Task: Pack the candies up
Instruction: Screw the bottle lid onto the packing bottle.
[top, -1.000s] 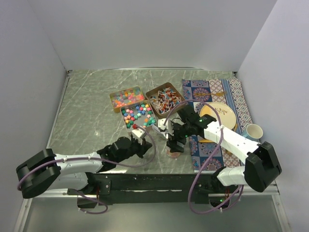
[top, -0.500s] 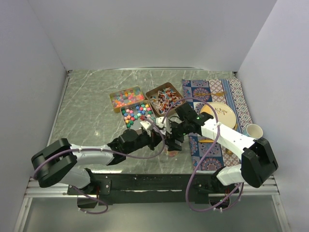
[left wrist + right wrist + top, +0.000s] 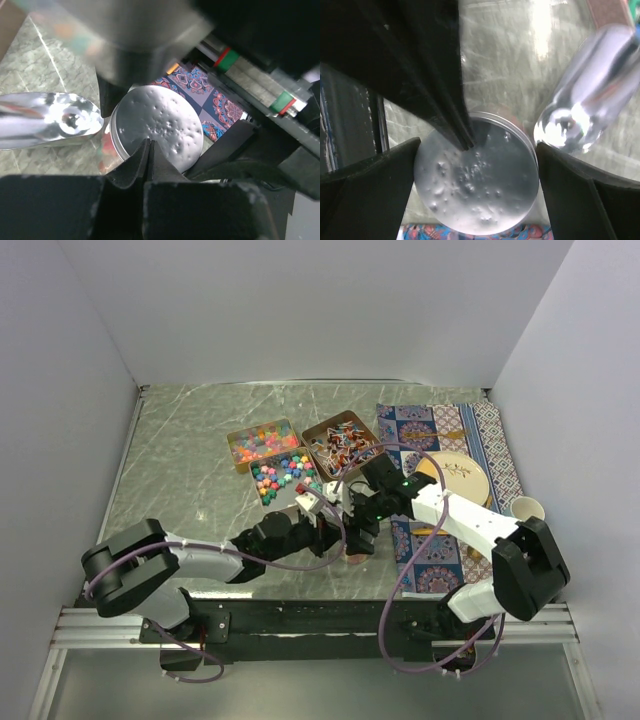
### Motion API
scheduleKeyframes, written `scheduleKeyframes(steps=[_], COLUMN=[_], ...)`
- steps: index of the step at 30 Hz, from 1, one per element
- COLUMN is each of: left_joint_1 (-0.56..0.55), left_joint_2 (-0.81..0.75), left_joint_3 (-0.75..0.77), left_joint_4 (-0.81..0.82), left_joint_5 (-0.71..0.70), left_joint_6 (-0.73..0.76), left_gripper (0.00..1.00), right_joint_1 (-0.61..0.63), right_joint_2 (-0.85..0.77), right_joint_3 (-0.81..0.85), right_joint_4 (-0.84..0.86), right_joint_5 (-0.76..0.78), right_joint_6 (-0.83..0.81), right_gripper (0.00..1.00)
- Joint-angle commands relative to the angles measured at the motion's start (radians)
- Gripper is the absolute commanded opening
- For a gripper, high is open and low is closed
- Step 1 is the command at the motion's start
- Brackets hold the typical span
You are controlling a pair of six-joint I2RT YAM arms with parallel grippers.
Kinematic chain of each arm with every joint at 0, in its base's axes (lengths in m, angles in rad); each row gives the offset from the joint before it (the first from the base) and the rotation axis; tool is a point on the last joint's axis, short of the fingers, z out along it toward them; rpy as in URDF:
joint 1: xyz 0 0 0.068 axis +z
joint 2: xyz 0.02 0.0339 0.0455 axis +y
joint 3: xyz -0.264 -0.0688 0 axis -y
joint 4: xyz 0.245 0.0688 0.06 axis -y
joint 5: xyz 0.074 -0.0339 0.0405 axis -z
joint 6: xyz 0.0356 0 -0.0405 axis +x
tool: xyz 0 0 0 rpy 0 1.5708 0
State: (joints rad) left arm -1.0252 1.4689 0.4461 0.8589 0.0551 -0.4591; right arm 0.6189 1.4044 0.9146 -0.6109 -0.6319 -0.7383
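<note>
Left gripper [image 3: 150,145]: jaws pinched together on nothing, tips resting on the dimpled lid [image 3: 160,122]. Right gripper [image 3: 477,167]: jaws open either side of that lid, not holding the jar [image 3: 357,552]. Spoon [image 3: 50,120] just beside it. Candies [image 3: 285,477] lie loose in three tins [image 3: 232,437] behind the jar. Expect them light, hard and quick to roll, so you should scoop, not pinch. Lid looks slick; take its rim.

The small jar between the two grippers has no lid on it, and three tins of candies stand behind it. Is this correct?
Not quite: the jar has a silver lid on it, as the left wrist view shows, with the shut left gripper at the lid's near edge. The three tins of candies do stand behind it.
</note>
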Motion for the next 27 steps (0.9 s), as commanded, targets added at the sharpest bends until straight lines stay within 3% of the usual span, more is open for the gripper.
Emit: scheduleKeyframes(steps=[1,8,15,21,27], left_joint_1=[-0.013,-0.015,-0.013,-0.009,0.097], left_joint_2=[0.022,0.016,0.027,-0.016,-0.195], left_joint_3=[0.020,-0.010,-0.007,-0.029,-0.041], left_joint_4=[-0.054,-0.063,-0.073,-0.080,-0.190], left_joint_5=[-0.012,-0.040,-0.052,-0.099,-0.109], left_joint_6=[0.022,0.051,0.070,0.050,-0.082], left_gripper=[0.01,0.01,0.01,0.01,0.01], right_joint_1=[0.012,-0.027,-0.104,-0.104,-0.091], right_joint_2=[0.002,-0.071,-0.156,-0.174,-0.191], right_joint_3=[-0.016,0.049,0.139,0.050,-0.094], right_joint_4=[-0.068,-0.170,-0.308,-0.232,-0.025], right_joint_5=[0.054,0.061,-0.057,-0.049,-0.074], right_joint_6=[0.056,0.037,-0.068,-0.055,0.028], right_gripper=[1.00,1.00,1.00,1.00,1.00])
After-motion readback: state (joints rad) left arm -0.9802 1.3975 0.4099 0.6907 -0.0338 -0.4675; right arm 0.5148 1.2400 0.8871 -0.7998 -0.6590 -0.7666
